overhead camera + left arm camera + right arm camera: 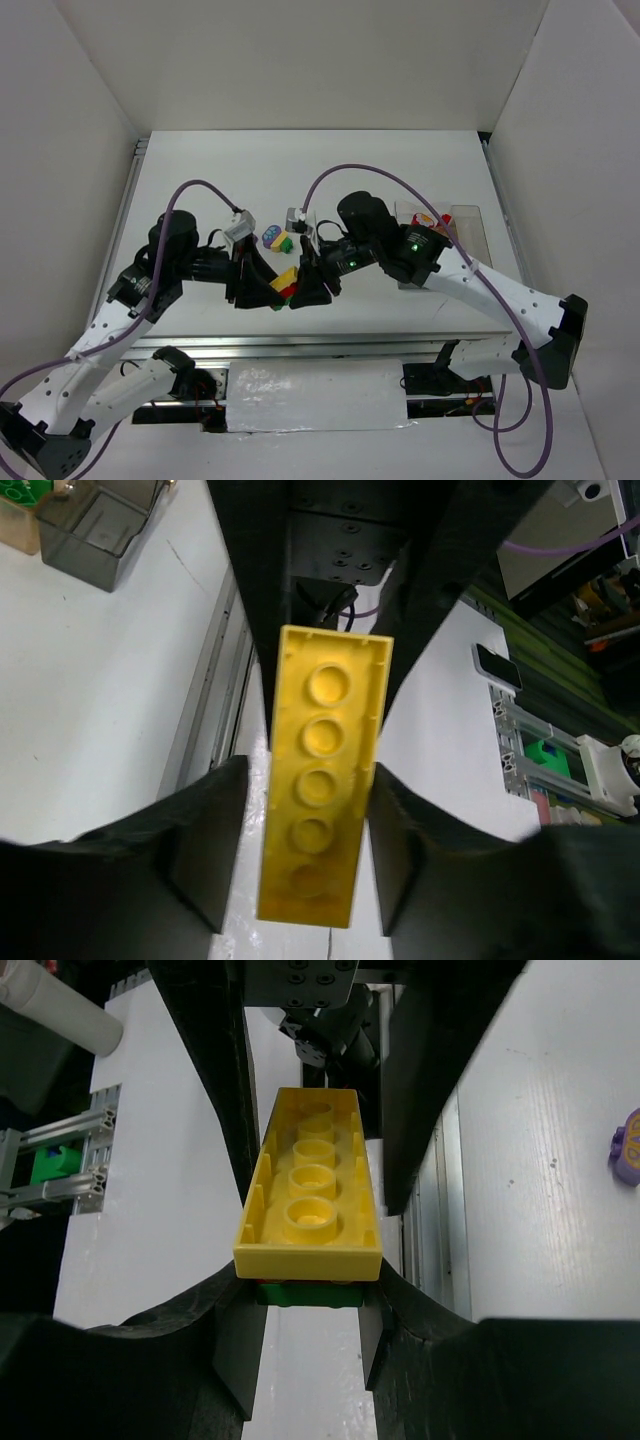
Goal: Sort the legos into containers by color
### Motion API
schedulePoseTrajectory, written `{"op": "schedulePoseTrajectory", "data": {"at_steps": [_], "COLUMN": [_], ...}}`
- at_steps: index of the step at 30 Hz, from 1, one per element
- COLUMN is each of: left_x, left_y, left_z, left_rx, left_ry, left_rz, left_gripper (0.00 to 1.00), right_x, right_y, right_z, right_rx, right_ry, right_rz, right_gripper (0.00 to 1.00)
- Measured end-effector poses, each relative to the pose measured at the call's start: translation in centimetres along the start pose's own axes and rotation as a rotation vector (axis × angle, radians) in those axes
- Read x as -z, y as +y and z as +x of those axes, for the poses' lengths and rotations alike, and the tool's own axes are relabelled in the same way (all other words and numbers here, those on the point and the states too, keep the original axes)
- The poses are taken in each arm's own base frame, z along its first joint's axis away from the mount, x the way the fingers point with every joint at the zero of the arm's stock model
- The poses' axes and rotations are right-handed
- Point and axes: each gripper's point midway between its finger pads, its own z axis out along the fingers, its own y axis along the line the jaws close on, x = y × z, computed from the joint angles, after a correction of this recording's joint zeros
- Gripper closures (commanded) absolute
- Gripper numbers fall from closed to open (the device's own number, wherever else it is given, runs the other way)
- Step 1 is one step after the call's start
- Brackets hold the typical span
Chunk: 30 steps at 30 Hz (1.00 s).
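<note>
Fingers from both arms meet on one small stack at the near middle of the worktop [400, 170]. The left fingers [205, 855] are closed against the long sides of the yellow brick [322, 780], whose hollow underside faces that wrist camera. The right fingers [235, 1345] pinch the green brick [310, 1293] joined to the yellow one's near end.

Only the top view shows a red piece [287, 293] in the same stack. It also shows the loose legos, among them a purple lego [270, 237], lying just beyond the fingers. The containers [462, 218] sit well off to the right, partly hidden by the right arm. The left wrist view catches a smoky bin in its upper left corner, and the right wrist view has the purple lego at its right edge.
</note>
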Motion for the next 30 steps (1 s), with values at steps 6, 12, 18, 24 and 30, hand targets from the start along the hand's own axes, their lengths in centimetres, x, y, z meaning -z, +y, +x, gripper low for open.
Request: {"op": "schedulePoseTrajectory", "data": {"at_steps": [6, 12, 18, 24, 30], "left_x": [0.4, 0.8, 0.8, 1.9, 2.7], "left_y": [-1.0, -1.8, -2.0, -3.8, -5.7], "left_z": [-0.1, -0.3, -0.4, -0.7, -1.9], "left_rx": [-0.036, -0.071, -0.074, -0.165, -0.243], "left_ry": [-0.014, -0.031, -0.033, -0.113, -0.176], "left_rz": [0.016, 0.026, 0.035, 0.044, 0.071], "left_gripper": [0.48, 0.76, 1.00, 1.00, 1.00], "right_x": [-0.7, -0.7, -0.8, -0.4, 0.8], "right_y": [-0.1, 0.5, 0.4, 0.2, -0.4], "right_z": [-0.1, -0.5, -0.6, 1.4, 0.9], "right_rx": [-0.006, 0.008, 0.014, 0.032, 0.022], "right_ry": [0.016, 0.010, -0.003, -0.165, -0.463], "right_rz": [-0.013, -0.031, -0.032, -0.008, 0.034], "right_gripper": [0.90, 0.89, 0.38, 0.27, 0.23]}}
